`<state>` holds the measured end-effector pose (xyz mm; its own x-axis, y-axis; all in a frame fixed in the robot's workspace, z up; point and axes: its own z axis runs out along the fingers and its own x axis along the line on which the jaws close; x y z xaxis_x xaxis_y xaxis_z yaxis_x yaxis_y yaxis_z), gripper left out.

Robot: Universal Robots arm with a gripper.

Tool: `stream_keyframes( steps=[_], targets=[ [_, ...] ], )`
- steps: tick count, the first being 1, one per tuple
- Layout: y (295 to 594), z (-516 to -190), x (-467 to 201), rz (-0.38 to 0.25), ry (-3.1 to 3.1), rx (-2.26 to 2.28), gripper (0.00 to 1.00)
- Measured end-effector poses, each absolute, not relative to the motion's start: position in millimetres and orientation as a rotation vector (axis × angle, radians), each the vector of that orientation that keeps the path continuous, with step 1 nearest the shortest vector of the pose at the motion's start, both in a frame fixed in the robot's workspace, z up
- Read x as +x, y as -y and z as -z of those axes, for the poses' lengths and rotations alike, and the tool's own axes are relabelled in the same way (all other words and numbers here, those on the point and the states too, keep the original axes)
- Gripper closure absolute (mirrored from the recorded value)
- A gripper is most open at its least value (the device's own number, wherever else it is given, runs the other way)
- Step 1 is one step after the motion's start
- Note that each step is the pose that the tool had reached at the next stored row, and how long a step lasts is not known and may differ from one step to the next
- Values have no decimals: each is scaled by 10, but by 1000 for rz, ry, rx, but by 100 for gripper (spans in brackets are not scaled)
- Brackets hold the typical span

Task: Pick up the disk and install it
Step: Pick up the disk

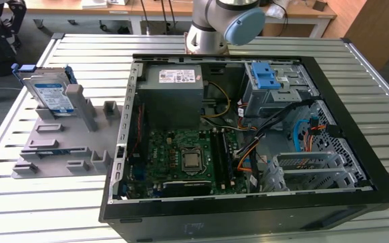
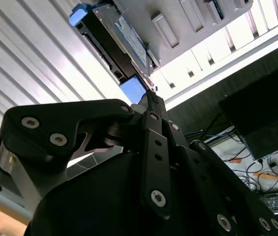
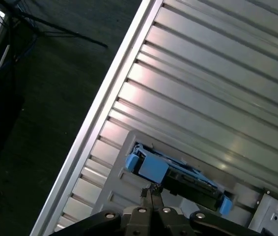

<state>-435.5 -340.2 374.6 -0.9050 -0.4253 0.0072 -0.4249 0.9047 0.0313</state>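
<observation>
The disk (image 1: 51,92) stands on edge in a grey holder (image 1: 59,139) on the table, at the exterior view's left; it is silver with a white-and-blue label and a blue carrier frame. The first wrist view looks down on its blue carrier edge (image 3: 178,179), with my gripper (image 3: 150,192) hovering above it, apart from it. Its two fingers are pressed together with nothing between them. In the second wrist view the disk (image 2: 124,42) lies beyond the gripper's tip (image 2: 151,96).
An open black computer case (image 1: 356,197) lies on the slatted metal table (image 1: 26,212). Inside are a grey drive cage with blue latches (image 1: 273,81), a power-supply box (image 1: 174,88), the motherboard (image 1: 188,157) and loose cables. The arm's base (image 1: 215,25) stands behind the case.
</observation>
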Motion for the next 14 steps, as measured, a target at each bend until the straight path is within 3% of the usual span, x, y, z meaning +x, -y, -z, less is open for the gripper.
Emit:
stream_keyframes(
  steps=[14],
  targets=[
    [3402, -3723, -4355, 41, 2949, 1052, 89]
  ],
)
